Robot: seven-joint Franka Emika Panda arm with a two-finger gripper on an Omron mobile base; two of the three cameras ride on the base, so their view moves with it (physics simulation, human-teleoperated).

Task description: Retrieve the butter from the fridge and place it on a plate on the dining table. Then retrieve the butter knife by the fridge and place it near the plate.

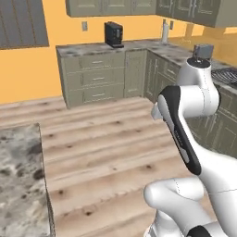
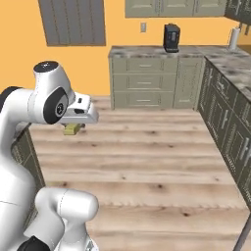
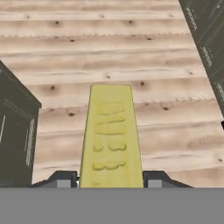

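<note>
The butter [image 3: 111,131], a yellow stick with a ridged top, runs straight out between my gripper's [image 3: 111,180] two dark fingertips [image 3: 64,180], which are shut on its sides. In the right base view the butter [image 2: 72,129] pokes out under the white hand, and the gripper [image 2: 73,125] hangs above the wooden floor. A corner of a grey-brown marbled stone top [image 1: 18,185], which may be the dining table, lies at the lower left beside the arm. The fridge, the plate and the butter knife are out of view.
Olive-green cabinets [image 1: 97,78] under a marbled counter line the back wall, with a black coffee machine [image 1: 113,34] on top. More cabinets [image 2: 230,117] run along the right side. Open wooden floor [image 1: 106,148] spreads between them. A dark cabinet side [image 3: 15,131] stands at the left in the hand view.
</note>
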